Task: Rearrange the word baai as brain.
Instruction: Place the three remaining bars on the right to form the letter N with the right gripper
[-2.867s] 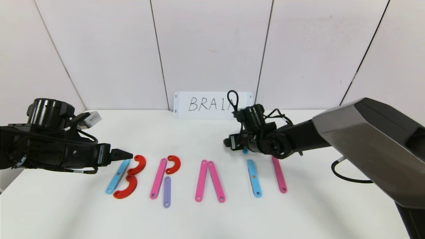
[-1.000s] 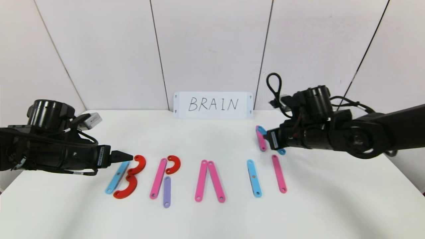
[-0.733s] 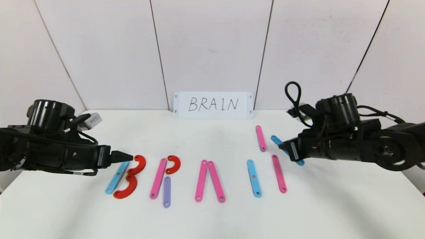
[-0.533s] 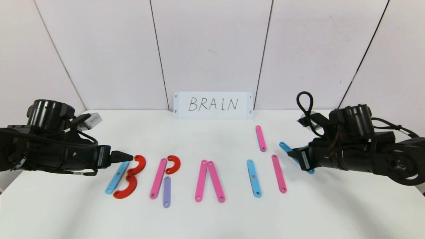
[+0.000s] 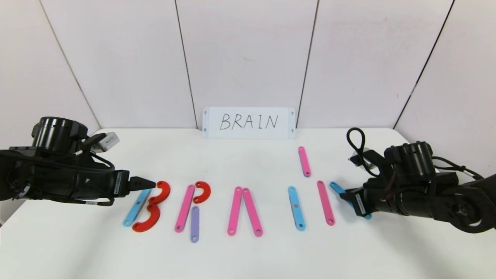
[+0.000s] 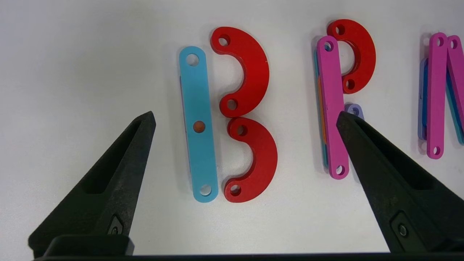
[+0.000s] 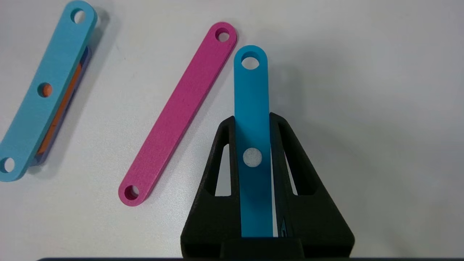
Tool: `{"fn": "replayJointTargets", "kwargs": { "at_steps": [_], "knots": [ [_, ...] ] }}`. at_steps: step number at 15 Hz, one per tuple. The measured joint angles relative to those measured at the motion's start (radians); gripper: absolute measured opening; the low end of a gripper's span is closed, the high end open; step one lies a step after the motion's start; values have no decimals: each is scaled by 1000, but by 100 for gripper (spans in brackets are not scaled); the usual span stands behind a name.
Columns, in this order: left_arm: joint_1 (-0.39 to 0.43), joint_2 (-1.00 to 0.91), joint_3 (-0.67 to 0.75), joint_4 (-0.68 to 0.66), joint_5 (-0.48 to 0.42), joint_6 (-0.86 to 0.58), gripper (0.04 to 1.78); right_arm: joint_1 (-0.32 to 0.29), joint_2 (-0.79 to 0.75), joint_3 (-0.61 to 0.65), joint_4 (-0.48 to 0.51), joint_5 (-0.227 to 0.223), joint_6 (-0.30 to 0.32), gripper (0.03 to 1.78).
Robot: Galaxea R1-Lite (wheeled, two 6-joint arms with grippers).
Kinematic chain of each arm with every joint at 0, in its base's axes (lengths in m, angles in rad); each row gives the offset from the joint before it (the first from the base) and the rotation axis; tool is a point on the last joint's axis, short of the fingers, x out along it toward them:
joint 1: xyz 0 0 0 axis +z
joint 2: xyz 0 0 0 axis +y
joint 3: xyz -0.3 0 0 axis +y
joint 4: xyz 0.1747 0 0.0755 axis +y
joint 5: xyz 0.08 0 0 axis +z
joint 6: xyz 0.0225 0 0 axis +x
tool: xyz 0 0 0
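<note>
The word lies as a row of flat plastic letters on the white table [image 5: 248,255]. From the left come a light-blue bar [image 5: 137,206] with two red hooks [image 5: 161,192], then a pink bar [image 5: 184,208] with a red hook [image 5: 202,192] and a purple bar [image 5: 194,224]. After these lie two leaning pink bars [image 5: 235,210], a light-blue bar [image 5: 296,208] and a pink bar [image 5: 325,202]. My right gripper [image 5: 348,199] [image 7: 252,119] is shut on another light-blue bar [image 7: 251,94], low over the table just right of that pink bar [image 7: 179,112]. My left gripper [image 5: 149,183] [image 6: 245,115] hangs open over the red hooks [image 6: 250,72].
A white card [image 5: 248,123] with handwritten "BRAIN" leans on the back wall. One loose pink bar [image 5: 304,161] lies behind the row's right end. The table's right edge is close behind my right arm.
My right gripper has carried the light-blue bar from the back of the table forward and rightward, down beside the last pink bar. The loose pink bar stayed behind. The left arm is still.
</note>
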Motion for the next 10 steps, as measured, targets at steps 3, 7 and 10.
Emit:
{"fn": "replayJointTargets", "kwargs": {
  "at_steps": [3,7,10],
  "knots": [
    [0,1,0,0,0,0,174,-1,26,6,-5,0,-3,28],
    [0,1,0,0,1,0,174,1,57,7,-53,1,-3,28],
    [0,1,0,0,1,0,174,2,69,7,-64,2,-3,28]
  ]
}}
